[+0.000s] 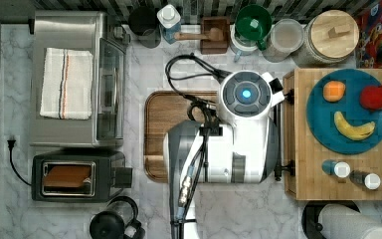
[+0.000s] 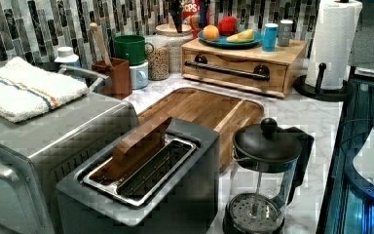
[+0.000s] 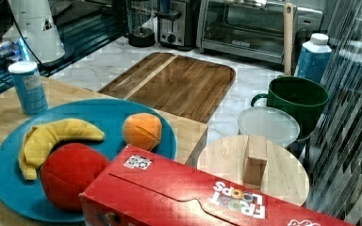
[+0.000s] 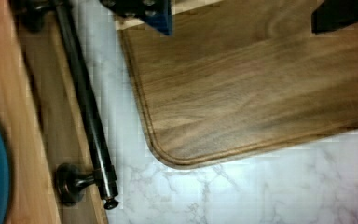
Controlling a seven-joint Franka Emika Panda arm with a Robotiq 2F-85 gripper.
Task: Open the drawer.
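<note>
A: Where is the drawer [image 2: 233, 71]?

B: In the bamboo box [image 1: 298, 164] at the top view's right edge of the counter [image 1: 139, 74]. In the left view its front panel sits flush with the box, and the handle [image 2: 229, 70], a long black bar, runs across it on two round mounts.

A: And the arm [image 1: 229, 144]?

B: In the top view its white body hangs over the counter between the tray [image 1: 161, 112] and the box, covering the tray's right part. The handle's two ends peek out just beside the arm, against the box's left face.

A: What about the gripper [image 4: 242, 18]?

B: The wrist view shows two dark fingertips [image 4: 144, 11], well apart, with nothing between them. They sit above the tray's rounded corner, and a strip of marble lies between the tray and the handle. The fingertips are clear of the bar.

A: What rests on the box?

B: A blue plate [image 1: 323, 129] with an orange [image 1: 334, 91], a red fruit [image 1: 375, 97] and a banana [image 1: 353, 128], plus two shakers [image 1: 336, 168] near the top view's lower edge of the box.

A: Elsewhere on the counter?

B: A toaster oven [image 1: 74, 129] with a folded towel [image 1: 66, 83] on it along the top view's left side, a toaster [image 1: 74, 176] below it, and a French press [image 2: 265, 175] by the lower edge.
</note>
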